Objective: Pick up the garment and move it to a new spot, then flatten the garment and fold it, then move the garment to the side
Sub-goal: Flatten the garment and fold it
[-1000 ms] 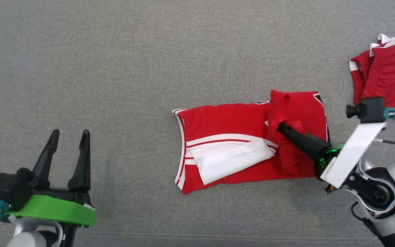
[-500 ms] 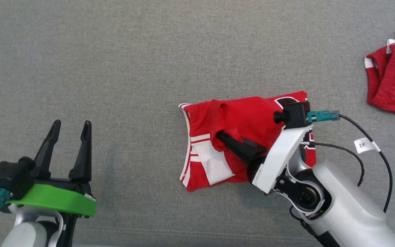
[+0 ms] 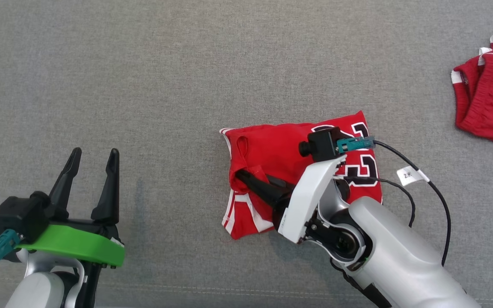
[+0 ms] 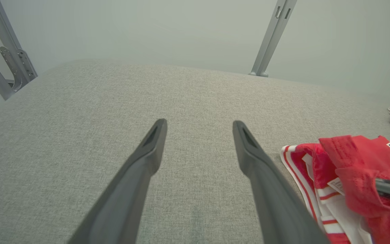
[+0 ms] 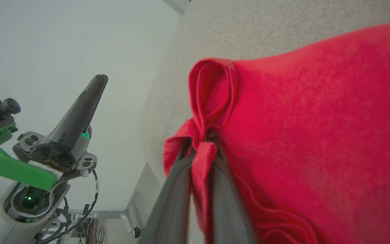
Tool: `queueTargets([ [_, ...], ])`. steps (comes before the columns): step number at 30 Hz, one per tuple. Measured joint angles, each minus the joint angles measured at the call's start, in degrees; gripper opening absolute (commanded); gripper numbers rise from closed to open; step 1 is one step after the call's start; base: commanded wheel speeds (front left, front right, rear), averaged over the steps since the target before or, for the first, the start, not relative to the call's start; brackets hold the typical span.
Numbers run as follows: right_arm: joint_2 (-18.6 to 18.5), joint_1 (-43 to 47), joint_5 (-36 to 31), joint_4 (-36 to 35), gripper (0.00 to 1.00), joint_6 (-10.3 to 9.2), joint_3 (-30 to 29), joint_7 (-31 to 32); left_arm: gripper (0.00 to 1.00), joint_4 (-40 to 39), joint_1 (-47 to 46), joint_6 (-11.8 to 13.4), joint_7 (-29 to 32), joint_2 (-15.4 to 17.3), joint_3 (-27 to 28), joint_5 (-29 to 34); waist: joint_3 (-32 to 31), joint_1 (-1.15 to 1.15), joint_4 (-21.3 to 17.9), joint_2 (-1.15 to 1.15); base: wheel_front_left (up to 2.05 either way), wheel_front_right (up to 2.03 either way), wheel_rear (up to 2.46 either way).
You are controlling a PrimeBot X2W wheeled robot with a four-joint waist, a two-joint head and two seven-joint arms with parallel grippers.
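Nearest the robot, the left gripper [image 3: 96, 152] hovers over bare grey bench [image 3: 186, 77], well apart from the garment [image 3: 280, 147] on its left side, jaws spread wide and holding nothing. The right gripper [image 3: 240, 174] reaches across the garment from its near right corner, with its jaws clenched on a bunched pinch of red cloth at the garment's left edge. In the right wrist view that pinch loops up between the fingers [image 5: 174, 189].

The garment, a red jersey with white trim, lies mid-bench as a compact doubled block, so I judge the pick-up, the move and the flattening to be done and the fold under way. Letting go of the pinch, any last fold and the shift to the side are left.

The right forearm [image 3: 383, 256] covers the garment's near right part and some of the printed number [image 3: 364, 171]. Whether the layers line up beneath cannot be told, nor whether the pinched cloth touches the layer below. A striped hem [image 3: 233, 209] pokes out at the near left corner. Beyond the garment, far to its right, a second red piece [image 3: 486, 102] is cut off by the head view's edge.
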Motion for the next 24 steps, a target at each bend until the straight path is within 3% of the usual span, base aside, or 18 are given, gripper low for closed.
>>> queueTargets([
  [3, 0.0, -0.8, -0.2, 1.5, 0.0, 0.16, 0.8, -0.2, 1.0, 0.2, -0.1, 0.0, 0.1, -0.2, -0.3, 0.0, 0.0, 0.0, 0.0, 0.0, 0.0, 0.0, 0.0],
  [6, 0.0, -1.3, -0.6, 2.9, 0.12, 0.23, 1.8, -0.3, 1.0, 0.4, -0.2, 0.0, 0.1, -0.3, -0.4, 0.0, -0.1, 0.0, 0.0, 0.0, 0.0, 0.0, 0.0],
  [7, 0.0, -1.6, -0.7, 3.4, 0.23, 0.23, 2.2, -0.3, 1.0, 0.5, -0.2, 0.0, 0.1, -0.3, -0.4, 0.0, -0.1, 0.0, 0.0, 0.0, 0.0, 0.0, 0.0],
  [8, 0.0, -1.9, -0.9, 3.8, 0.47, 0.31, 2.6, -0.3, 1.0, 0.7, -0.3, 0.0, 0.1, -0.3, -0.4, 0.0, -0.2, 0.0, 0.1, 0.0, 0.0, 0.0, 0.0],
  [9, 0.0, -2.1, -1.2, 4.0, 0.98, 0.49, 3.0, -0.4, 1.0, 0.9, -0.3, 0.0, 0.1, -0.3, -0.4, 0.0, -0.2, 0.0, 0.0, 0.0, 0.0, 0.0, 0.0],
  [19, 0.4, -3.6, -1.7, 2.1, 1.0, 1.51, 6.2, -2.2, 1.0, 2.3, -0.3, 0.0, 0.0, -0.3, 1.1, 0.0, -1.6, 0.0, -1.3, 0.0, 0.0, 0.0, 0.0],
  [22, -0.7, -4.6, -3.5, -1.7, 1.0, 1.49, 2.9, -5.0, 1.0, 2.0, -0.3, 0.0, 0.0, -0.2, 1.5, 0.0, -2.0, 0.0, -2.2, 0.0, 0.0, 0.0, 0.0],
  [24, -3.8, -5.2, -5.5, -2.2, 1.0, 0.76, -0.1, -6.7, 1.0, 1.9, -0.2, 0.0, 0.0, -0.2, 2.0, 0.0, -2.0, 0.0, -2.6, 0.0, 0.0, 0.0, 0.0],
])
